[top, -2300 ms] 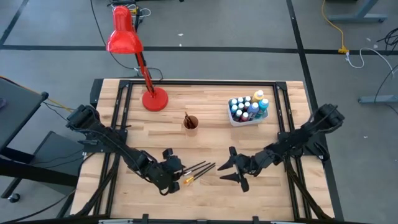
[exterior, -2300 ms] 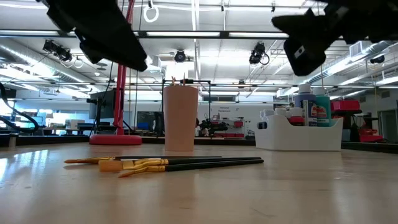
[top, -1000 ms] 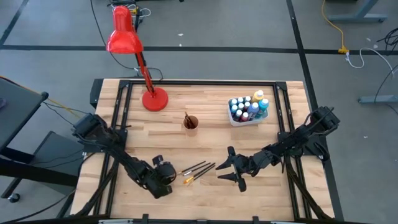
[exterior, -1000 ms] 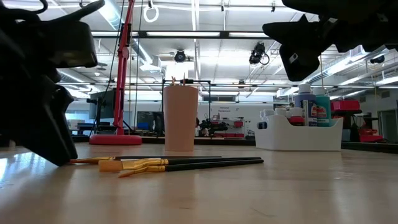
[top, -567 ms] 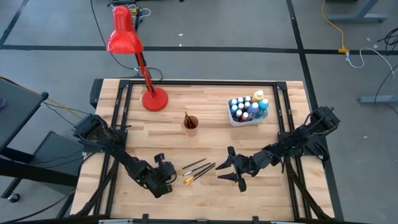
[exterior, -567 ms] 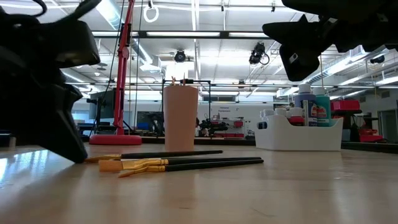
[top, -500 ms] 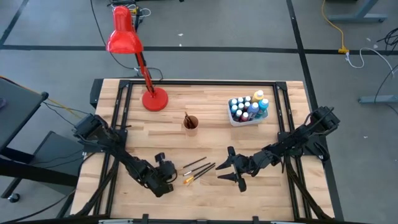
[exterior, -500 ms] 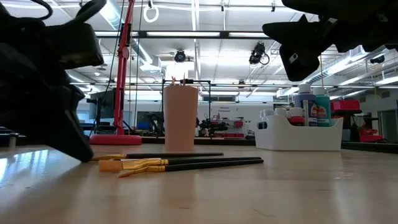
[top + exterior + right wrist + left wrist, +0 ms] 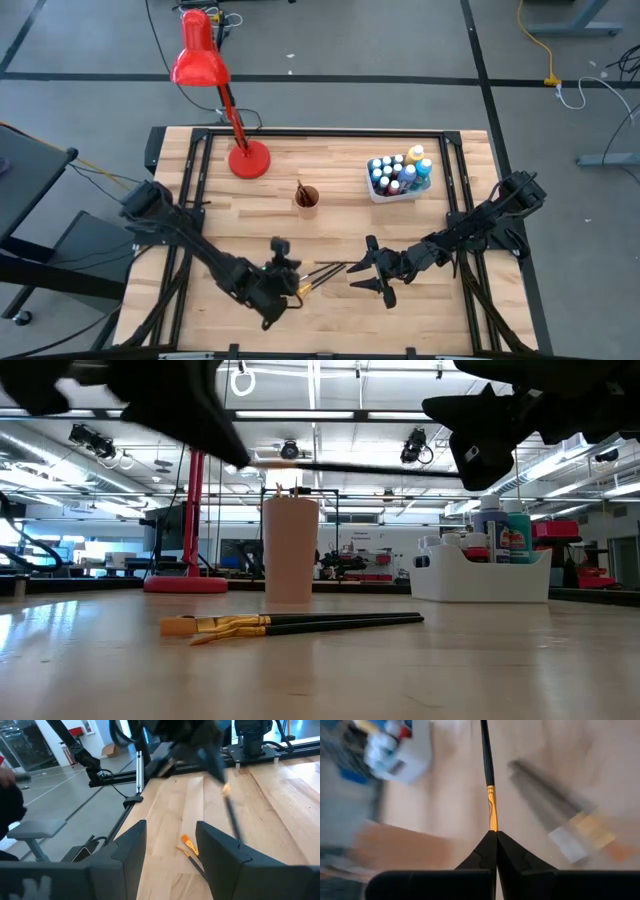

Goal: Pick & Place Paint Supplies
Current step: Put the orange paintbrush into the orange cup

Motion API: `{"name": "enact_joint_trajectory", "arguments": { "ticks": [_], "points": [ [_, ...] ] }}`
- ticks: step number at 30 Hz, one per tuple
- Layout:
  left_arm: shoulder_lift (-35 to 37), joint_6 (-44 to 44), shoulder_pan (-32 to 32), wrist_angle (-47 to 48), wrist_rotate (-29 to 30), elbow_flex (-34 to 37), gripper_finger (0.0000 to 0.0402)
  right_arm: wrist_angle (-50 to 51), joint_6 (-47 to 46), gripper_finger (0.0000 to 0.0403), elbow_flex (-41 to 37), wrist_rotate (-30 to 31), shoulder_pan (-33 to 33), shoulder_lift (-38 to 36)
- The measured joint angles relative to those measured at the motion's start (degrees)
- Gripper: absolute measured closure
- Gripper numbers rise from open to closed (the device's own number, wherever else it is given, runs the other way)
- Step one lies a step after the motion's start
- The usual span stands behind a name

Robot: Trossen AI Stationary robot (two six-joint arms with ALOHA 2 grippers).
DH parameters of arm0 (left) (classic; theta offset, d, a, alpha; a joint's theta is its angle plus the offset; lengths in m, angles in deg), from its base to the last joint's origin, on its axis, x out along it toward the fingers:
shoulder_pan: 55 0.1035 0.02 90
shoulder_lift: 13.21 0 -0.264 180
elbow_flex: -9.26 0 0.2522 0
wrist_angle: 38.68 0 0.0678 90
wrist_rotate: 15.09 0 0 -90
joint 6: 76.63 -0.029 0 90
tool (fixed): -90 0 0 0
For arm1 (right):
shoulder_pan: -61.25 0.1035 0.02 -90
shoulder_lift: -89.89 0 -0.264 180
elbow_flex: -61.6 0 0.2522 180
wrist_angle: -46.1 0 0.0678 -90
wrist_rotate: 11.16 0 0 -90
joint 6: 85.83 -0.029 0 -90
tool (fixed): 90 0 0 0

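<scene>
My left gripper (image 9: 292, 276) is shut on one thin dark-handled paintbrush (image 9: 350, 467) and holds it well above the table near the front middle. Three more paintbrushes (image 9: 300, 623) lie flat on the wood side by side just below it, orange-yellow ends toward the left. Right of them, my right gripper (image 9: 375, 272) hovers open, pointing toward the brushes, with nothing between its fingers. The paint bottles (image 9: 398, 172) stand in a white tub at the far right. My left gripper pinches the brush's orange-yellow end (image 9: 492, 822) between its two fingertips. The fingers come from the table's left, slanting down, and lie along the brush. The dark handle (image 9: 485, 750) sticks straight out ahead of them toward the table's right. The brush hangs about level, clear of the table.
A small orange cup (image 9: 307, 198) with a brush in it stands at the middle of the table, beyond the brushes. The red lamp has its base (image 9: 249, 160) at the far left. A black frame (image 9: 320, 133) runs around the tabletop.
My left gripper has shut on the orange-yellow end of one brush, rolled, and risen toward the table's right. That brush has been lifted clear of the table and now hangs level. The other three brushes have stayed where they were.
</scene>
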Motion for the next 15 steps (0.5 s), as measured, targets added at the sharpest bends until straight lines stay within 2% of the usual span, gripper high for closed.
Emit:
{"name": "enact_joint_trajectory", "arguments": {
  "ticks": [4,9,15],
  "points": [
    [-0.02,-19.03,3.18,13.80,4.89,-9.13,0.0399,0.00,0.00,0.0230,0.00,0.01,0.00,0.00],
    [0.01,-40.64,7.56,24.20,12.55,-18.14,0.0399,0.00,0.00,0.0230,0.00,0.00,0.00,0.00],
    [0.03,-56.77,12.83,32.57,13.83,-25.03,0.0399,0.09,0.02,0.0230,0.00,0.00,0.00,0.00]
  ]
}}
